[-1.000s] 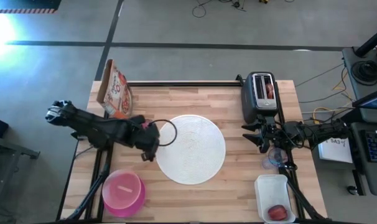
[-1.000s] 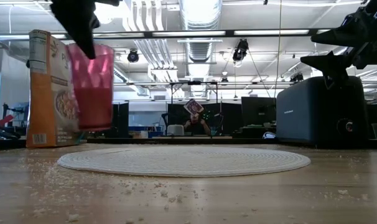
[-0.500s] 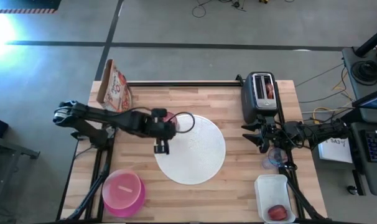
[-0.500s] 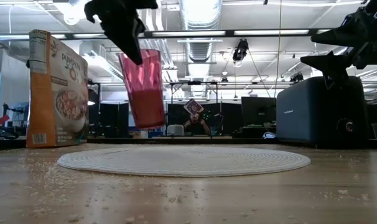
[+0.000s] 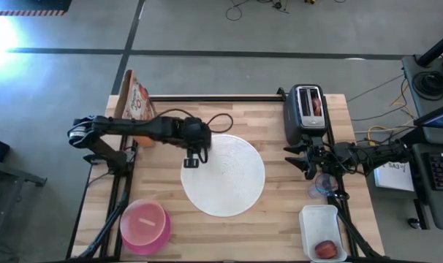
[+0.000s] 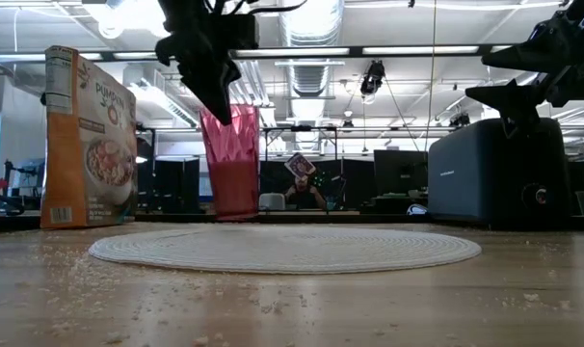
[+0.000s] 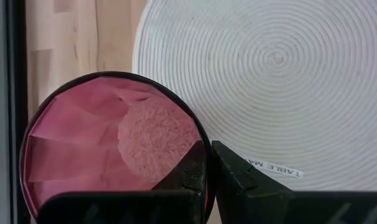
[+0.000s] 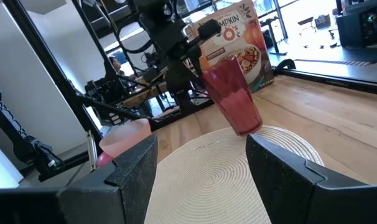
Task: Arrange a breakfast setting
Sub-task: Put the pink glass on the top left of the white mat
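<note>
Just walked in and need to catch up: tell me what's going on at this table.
The left pincer is shut on the rim of the pink translucent tumbler, carrying it tilted above the far left edge of the round white woven mat. The right pincer hangs open beside the toaster. A magenta bowl sits at the near left corner and a cereal box stands at the back.

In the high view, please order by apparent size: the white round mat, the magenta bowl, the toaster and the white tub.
1. White round mat, clearly largest.
2. Magenta bowl.
3. Toaster and white tub: these look about alike, so I do not rank them.
</note>
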Available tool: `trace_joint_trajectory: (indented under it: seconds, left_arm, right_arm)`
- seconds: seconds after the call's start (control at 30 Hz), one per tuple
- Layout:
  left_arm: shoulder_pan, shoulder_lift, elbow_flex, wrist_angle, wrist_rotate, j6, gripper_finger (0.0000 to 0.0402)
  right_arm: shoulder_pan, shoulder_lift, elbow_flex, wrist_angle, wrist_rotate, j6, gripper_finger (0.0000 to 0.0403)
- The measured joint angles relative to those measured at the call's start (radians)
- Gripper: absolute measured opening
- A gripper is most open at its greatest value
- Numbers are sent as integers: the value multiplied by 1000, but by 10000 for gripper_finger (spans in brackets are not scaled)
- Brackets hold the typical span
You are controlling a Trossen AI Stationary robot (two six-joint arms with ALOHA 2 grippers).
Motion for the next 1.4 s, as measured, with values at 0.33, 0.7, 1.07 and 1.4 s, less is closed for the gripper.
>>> trace_joint_trajectory:
  seconds: [0.33,0.7,1.07,1.4]
  left_arm:
    - [34,35,0,-1,10,27,0]
    - [35,51,2,-4,35,4,9]
    - [37,45,38,-22,35,-13,54]
    - [37,45,163,-139,34,-35,113]
  right_arm:
    - [0,0,0,0,0,0,233]
    - [0,0,0,0,0,0,233]
    - [0,0,0,0,0,0,233]
    - [0,0,0,0,0,0,233]
